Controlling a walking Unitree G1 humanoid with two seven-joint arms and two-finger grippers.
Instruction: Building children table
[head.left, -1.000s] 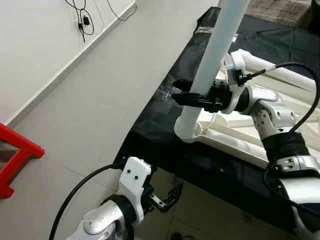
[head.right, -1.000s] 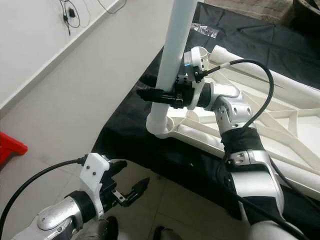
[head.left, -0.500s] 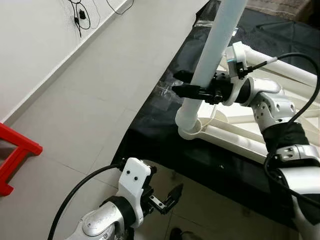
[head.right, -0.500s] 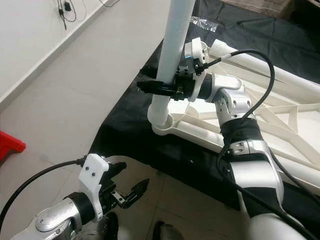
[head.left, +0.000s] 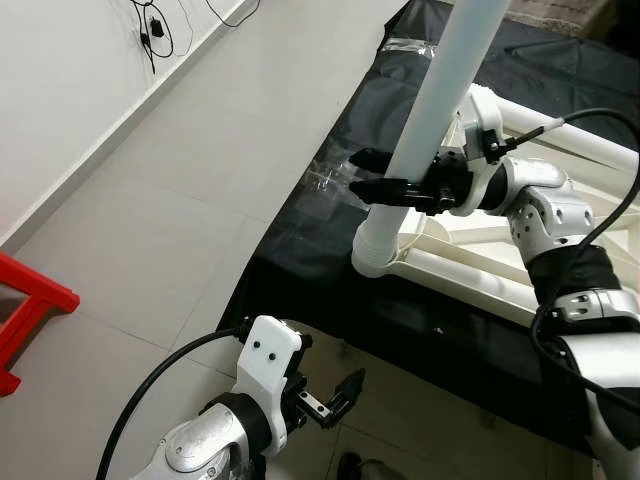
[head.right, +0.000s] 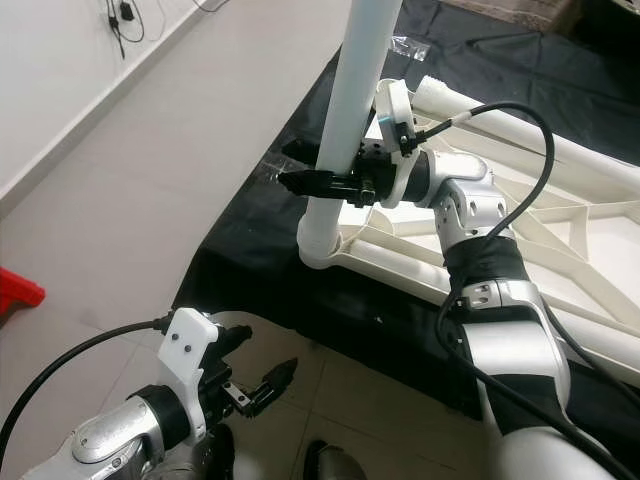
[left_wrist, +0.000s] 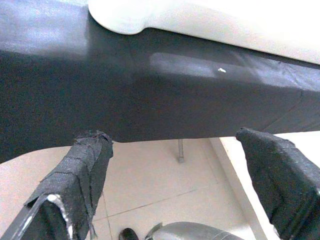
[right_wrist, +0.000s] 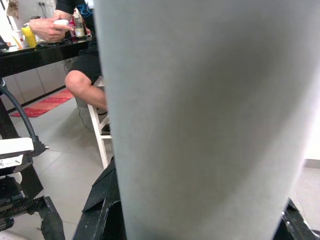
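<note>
- Reaching out across the black mat (head.left: 300, 240), the right arm is bent at the elbow, and the right gripper (head.left: 385, 175) has its black fingers clamped on either side of the white table leg (head.left: 440, 110). The leg stands nearly upright, a smooth round tube whose lower end sits in the corner socket of the white table frame (head.left: 470, 285) lying on the mat.
- Low in the right eye view, the left arm hangs idle with the left gripper (head.right: 262, 385) holding nothing.
- From the left wrist, its two padded fingers (left_wrist: 82, 165) stand wide apart before the mat's edge and the floor tiles (left_wrist: 165, 175).
- From the right wrist, the leg (right_wrist: 200, 115) is pale and plain, up close; a seated person (right_wrist: 82, 75) is behind it.
</note>
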